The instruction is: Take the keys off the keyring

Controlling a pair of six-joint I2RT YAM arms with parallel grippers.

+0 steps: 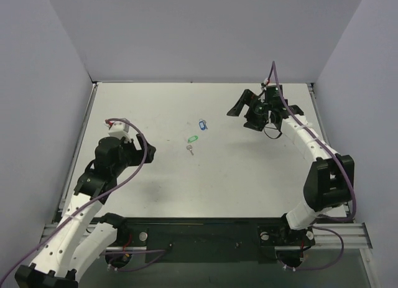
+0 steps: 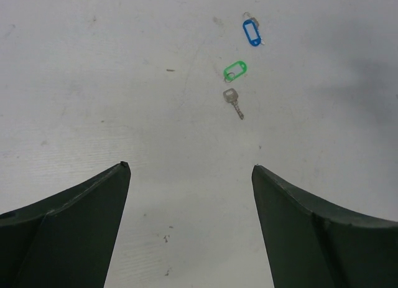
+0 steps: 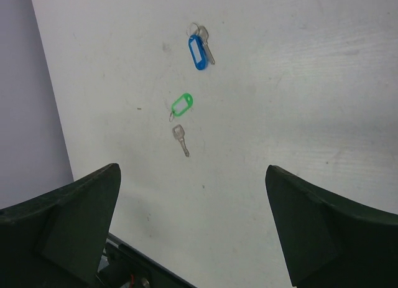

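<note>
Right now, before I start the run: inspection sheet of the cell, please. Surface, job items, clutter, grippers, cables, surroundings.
Surface: white tabletop, a few small dark specks.
Job's things: blue key tag lying flat mid-table; silver key alongside it at its ring, not yet removed.
Clutter: green key tag close beside the blue one; second silver key just off its ring end, cannot tell whether joined.
Grippers: left gripper and right gripper both open, empty, away from the tags.
Cables: a purple cable runs along each arm; none lies over the tags.
Surroundings: grey walls on three sides; metal rail at the near edge.
</note>
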